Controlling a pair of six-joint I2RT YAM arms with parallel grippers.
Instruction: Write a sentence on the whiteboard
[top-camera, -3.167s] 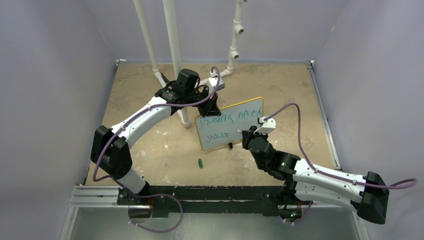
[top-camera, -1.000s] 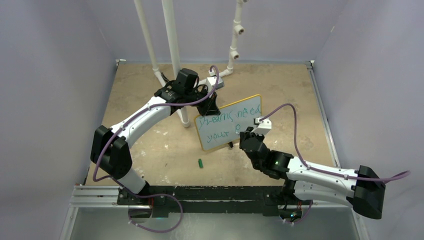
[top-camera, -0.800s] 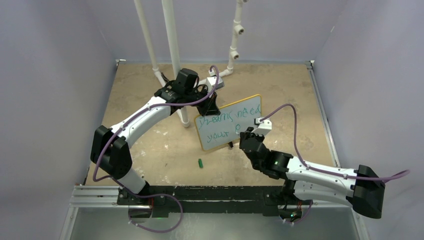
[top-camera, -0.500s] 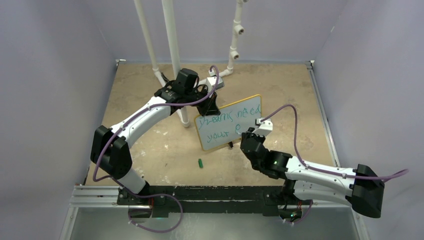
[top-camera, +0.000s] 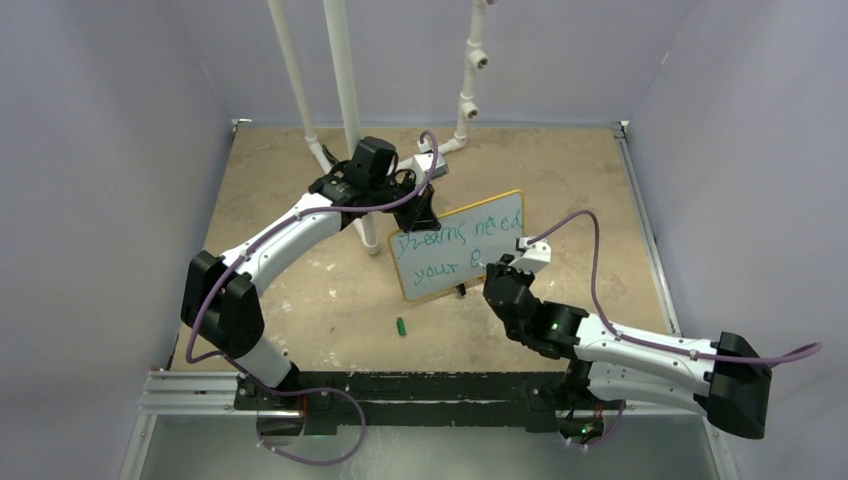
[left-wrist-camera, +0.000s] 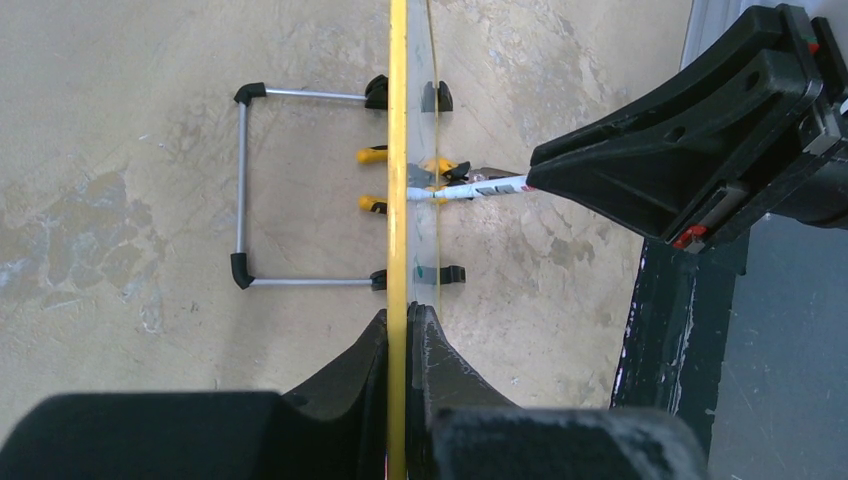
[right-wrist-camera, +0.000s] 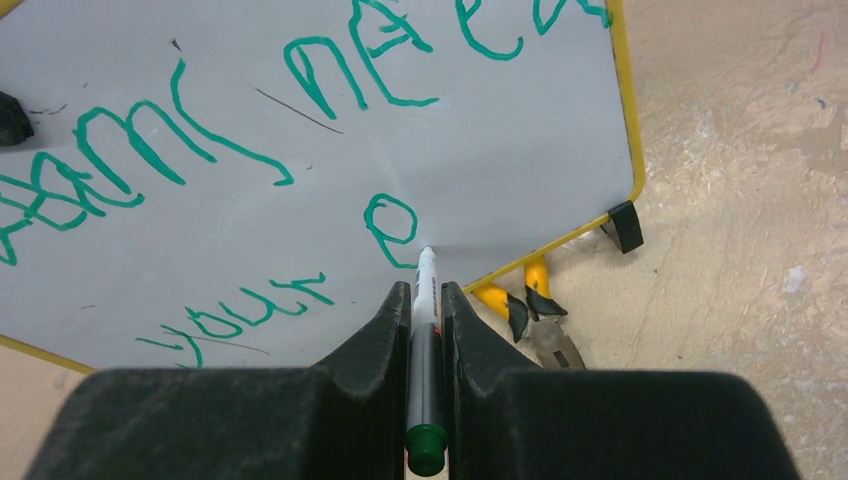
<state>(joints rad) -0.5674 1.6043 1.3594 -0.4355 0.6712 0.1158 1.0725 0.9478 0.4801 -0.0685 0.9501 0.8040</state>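
Note:
The whiteboard (top-camera: 462, 245), white with a yellow rim, stands tilted on the table's middle; it also shows in the right wrist view (right-wrist-camera: 250, 150) and edge-on in the left wrist view (left-wrist-camera: 397, 150). Green lettering, the sentence (right-wrist-camera: 150, 170), reads "Dreams need" and below it "your e" (top-camera: 448, 255). My left gripper (left-wrist-camera: 403, 315) is shut on the board's top rim (top-camera: 415, 215). My right gripper (right-wrist-camera: 426, 290) is shut on a green-capped marker (right-wrist-camera: 424, 330), tip touching the board at the foot of the "e". The marker also shows in the left wrist view (left-wrist-camera: 480, 187).
A green marker cap (top-camera: 400, 326) lies on the table in front of the board. Yellow-handled pliers (right-wrist-camera: 530, 310) lie under the board's lower right edge. White pipes (top-camera: 345, 100) rise behind the board. A wire stand (left-wrist-camera: 245, 185) props the board's back.
The right gripper has moved slightly down and right along the board, and the stroke after "your" has grown from a small loop into an "e". The left arm has not moved.

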